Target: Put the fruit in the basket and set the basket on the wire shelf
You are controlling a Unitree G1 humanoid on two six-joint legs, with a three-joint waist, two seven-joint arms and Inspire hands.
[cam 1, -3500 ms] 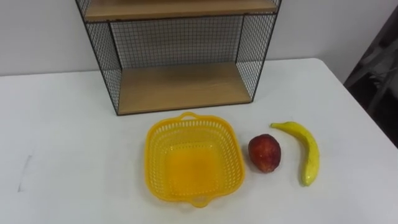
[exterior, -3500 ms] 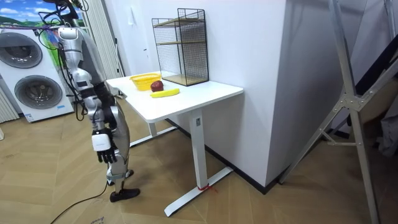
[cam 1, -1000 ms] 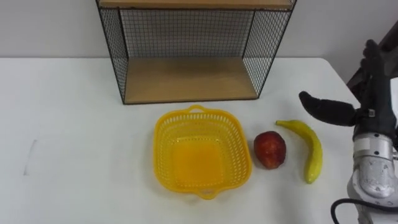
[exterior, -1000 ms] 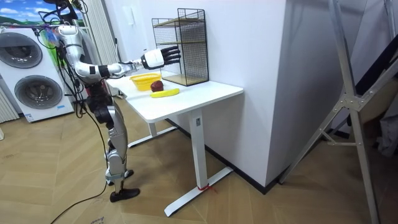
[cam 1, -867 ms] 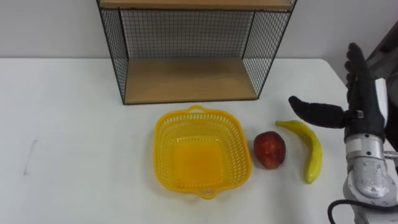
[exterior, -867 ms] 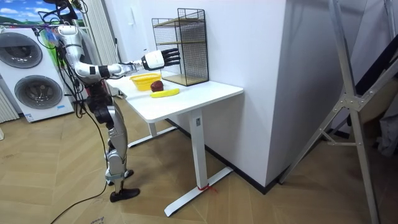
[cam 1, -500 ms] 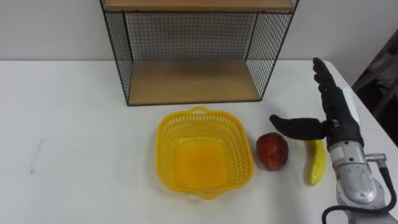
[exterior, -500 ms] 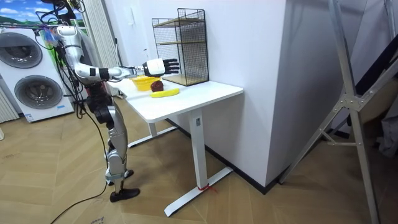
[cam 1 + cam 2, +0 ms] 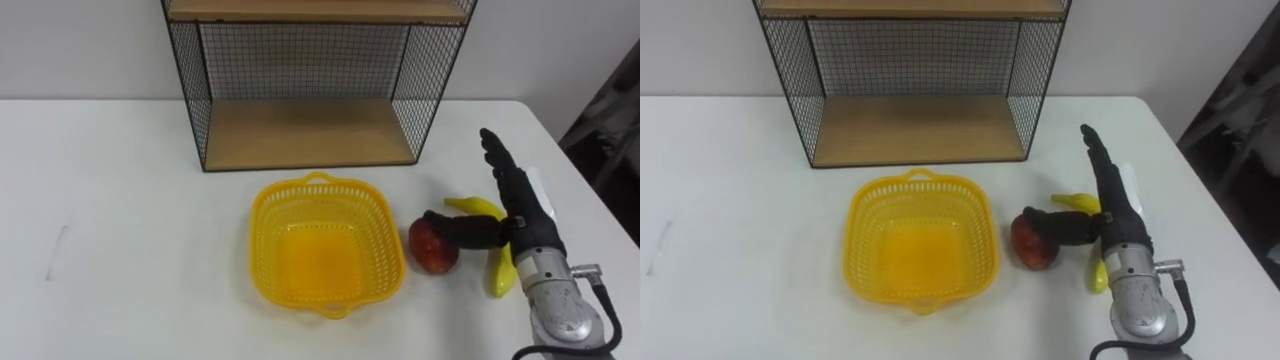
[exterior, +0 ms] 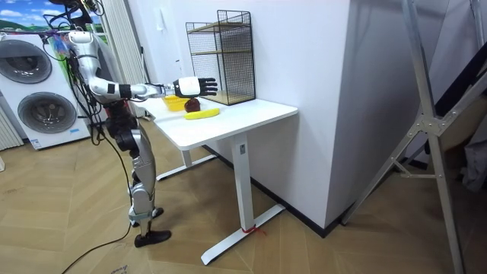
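Standing at the table's edge on the room view's left, I am reaching my right arm out level over the tabletop.

My right hand (image 9: 524, 214) is hovering edge-on above the right part of the white table (image 9: 120, 200). The palm is facing my left, and the fingers (image 9: 497, 160) are stretching straight and close together toward the wire shelf (image 9: 300, 65). The thumb (image 9: 466, 229) is sticking out sideways, well apart from the fingers. Its tip is lying at the top left of the red apple (image 9: 430, 250). I cannot tell whether it is pressing on the fruit. The hand is spread and holding nothing.

The apple is sitting on the table just beside the yellow basket's (image 9: 257, 236) right rim, outside it. The banana (image 9: 500, 273) is lying to the right of the apple, with its middle hidden under my hand and both ends showing.

The basket is resting with nothing in it in front of the shelf's lower wooden board (image 9: 300, 130), apart from it.
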